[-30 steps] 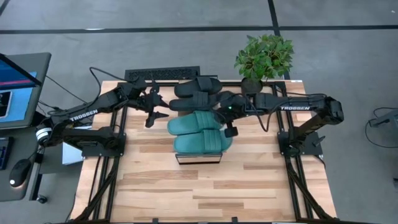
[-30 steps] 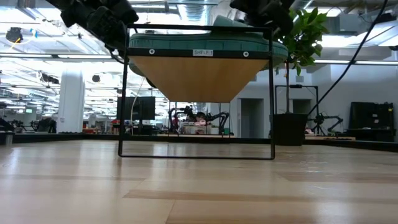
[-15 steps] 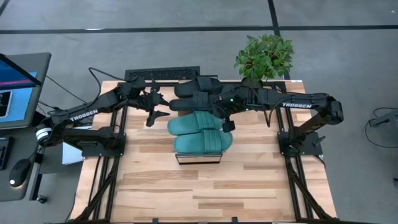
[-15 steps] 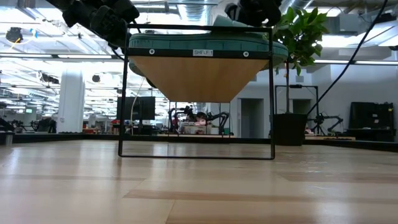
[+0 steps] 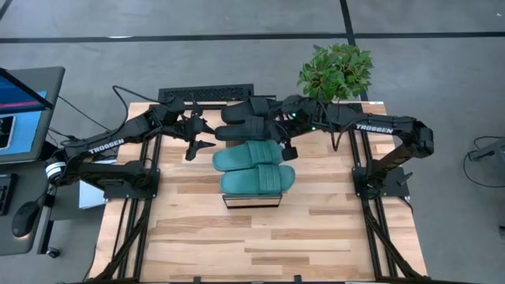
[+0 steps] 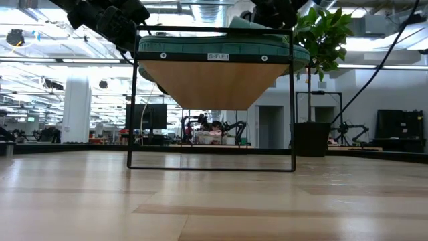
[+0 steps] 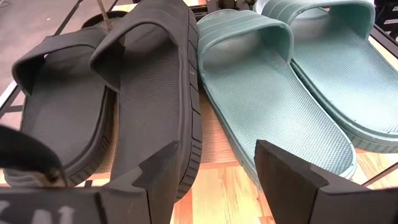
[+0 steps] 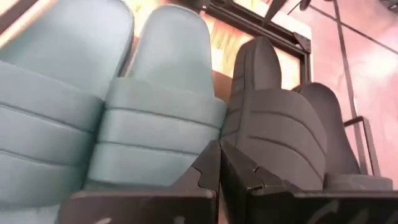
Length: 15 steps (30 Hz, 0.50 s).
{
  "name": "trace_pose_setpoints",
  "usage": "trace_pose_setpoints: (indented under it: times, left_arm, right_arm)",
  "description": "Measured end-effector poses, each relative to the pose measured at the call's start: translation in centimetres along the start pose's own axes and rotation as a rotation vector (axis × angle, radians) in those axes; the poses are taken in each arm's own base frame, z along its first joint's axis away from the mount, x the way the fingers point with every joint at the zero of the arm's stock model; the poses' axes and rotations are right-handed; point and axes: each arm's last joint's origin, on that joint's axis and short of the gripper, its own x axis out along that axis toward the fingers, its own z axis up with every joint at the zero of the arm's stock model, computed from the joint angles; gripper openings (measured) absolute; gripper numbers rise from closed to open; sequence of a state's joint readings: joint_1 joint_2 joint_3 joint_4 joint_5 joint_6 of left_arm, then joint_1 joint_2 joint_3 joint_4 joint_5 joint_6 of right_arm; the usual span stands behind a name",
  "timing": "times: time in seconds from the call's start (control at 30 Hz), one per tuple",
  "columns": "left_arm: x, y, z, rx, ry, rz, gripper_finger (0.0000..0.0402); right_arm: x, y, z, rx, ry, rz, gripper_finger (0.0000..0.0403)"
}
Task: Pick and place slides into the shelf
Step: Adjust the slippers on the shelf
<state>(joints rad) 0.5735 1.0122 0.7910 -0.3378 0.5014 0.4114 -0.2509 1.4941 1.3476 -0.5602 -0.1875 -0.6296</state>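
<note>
The shelf (image 5: 252, 200) stands mid-table, a black frame with a wooden board (image 6: 207, 84). On its top lie two teal slides (image 5: 254, 167) (image 7: 292, 81) and, beyond them, two black slides (image 5: 248, 118) (image 7: 106, 106), soles down. The black slide next to the teal pair (image 7: 155, 99) looks tipped toward the other black one. My left gripper (image 5: 197, 140) (image 7: 217, 180) hovers open off the slides' left ends. My right gripper (image 5: 288, 148) (image 8: 219, 165) is shut above the straps at the slides' right ends, between the far teal slide and the near black one.
A potted plant (image 5: 335, 69) stands at the table's far right corner and a dark keyboard (image 5: 207, 95) lies along the far edge. A screen (image 5: 20, 102) stands off the table's left. The bare wooden tabletop (image 5: 260, 244) stretches in front of the shelf.
My right gripper has gone toward the table's far edge and a little up, from over the far teal slide's strap end to the gap between the teal and black slides. It has stayed shut. The slides have kept their places.
</note>
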Motion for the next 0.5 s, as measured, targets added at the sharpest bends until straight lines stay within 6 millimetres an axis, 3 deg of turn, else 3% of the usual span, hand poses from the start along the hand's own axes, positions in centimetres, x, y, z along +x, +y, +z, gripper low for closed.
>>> trace_pose_setpoints:
  times: [0.5]
  left_arm:
    - [0.0, 0.0, 0.1, 0.007, -0.016, -0.009, 0.0195]
  right_arm:
    - [4.1, -1.0, -2.3, 0.039, 0.113, 0.031, 0.0]
